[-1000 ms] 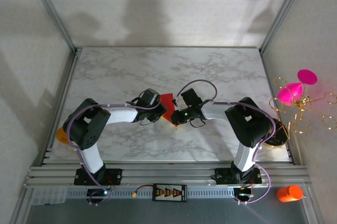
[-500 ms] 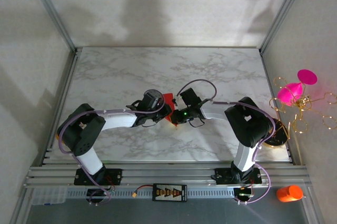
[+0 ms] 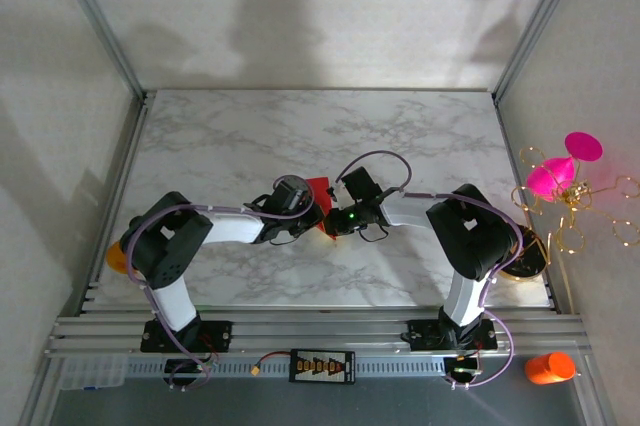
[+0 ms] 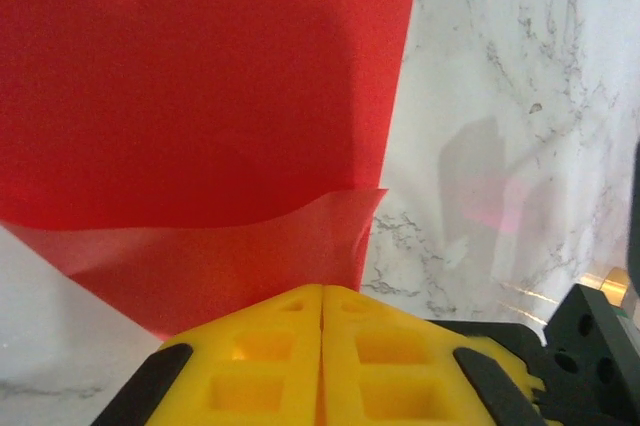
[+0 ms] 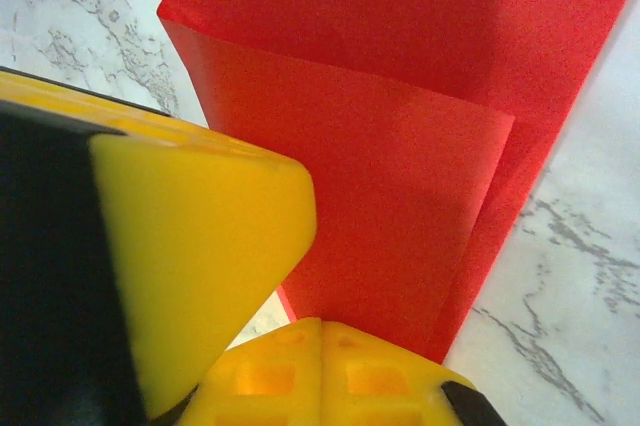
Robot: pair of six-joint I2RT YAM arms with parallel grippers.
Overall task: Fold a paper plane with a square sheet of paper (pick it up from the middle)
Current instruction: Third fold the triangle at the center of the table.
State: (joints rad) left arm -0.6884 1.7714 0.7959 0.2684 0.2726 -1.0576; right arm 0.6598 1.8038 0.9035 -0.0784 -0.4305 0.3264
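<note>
The square sheet of paper [image 3: 318, 190] is bright red and lies folded near the middle of the marble table [image 3: 250, 136], a doubled layer [image 5: 400, 206] on top. My left gripper [image 3: 312, 216] comes in from the left. Its yellow fingers are shut [image 4: 322, 289] on a thin lifted flap of the sheet [image 4: 230, 256]. My right gripper [image 3: 330, 223] meets it from the right, shut [image 5: 320, 322], its tips at the near edge of the folded layer. One left fingertip [image 5: 200, 246] shows large beside it.
A magenta cone ornament with gold wire [image 3: 560, 171] hangs off the table's right side. An orange bottle [image 3: 548, 367] lies on the front rail at right. An orange object [image 3: 115, 257] sits behind the left arm's elbow. Metal frame posts border the table.
My left gripper has slid right toward the paper and closed its fingers on the raised flap. The right gripper has stayed where it was, shut.
</note>
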